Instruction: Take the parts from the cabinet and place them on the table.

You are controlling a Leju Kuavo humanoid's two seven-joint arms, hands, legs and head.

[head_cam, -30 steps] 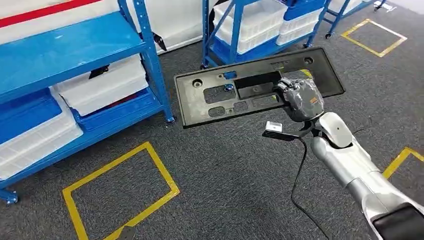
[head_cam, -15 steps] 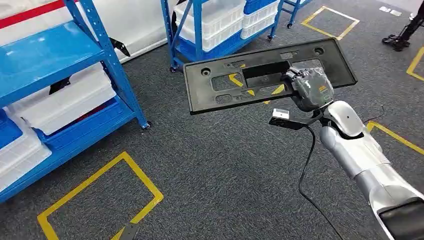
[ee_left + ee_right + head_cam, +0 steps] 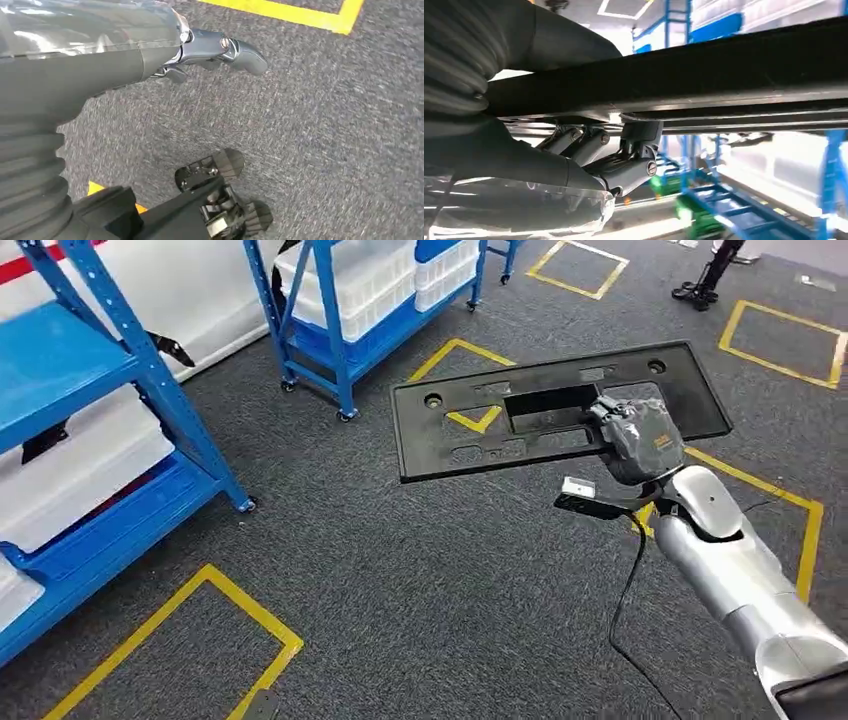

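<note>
Right hand [image 3: 640, 440] grips long flat black plastic panel [image 3: 480, 435] near one end; long axis runs sideways, bulk toward robot's left. Left hand [image 3: 220, 47] hangs empty, fingers loose.

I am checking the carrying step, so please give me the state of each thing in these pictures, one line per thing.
Black panel: held in the air above the carpet, roughly level, not set down.
Right hand: grips the panel near its right end, fingers under it.
Left hand: holds nothing, hangs over the carpet.
White bins: resting on the blue rack.
Wheeled blue rack: standing on the carpet, loaded with white bins.
</note>
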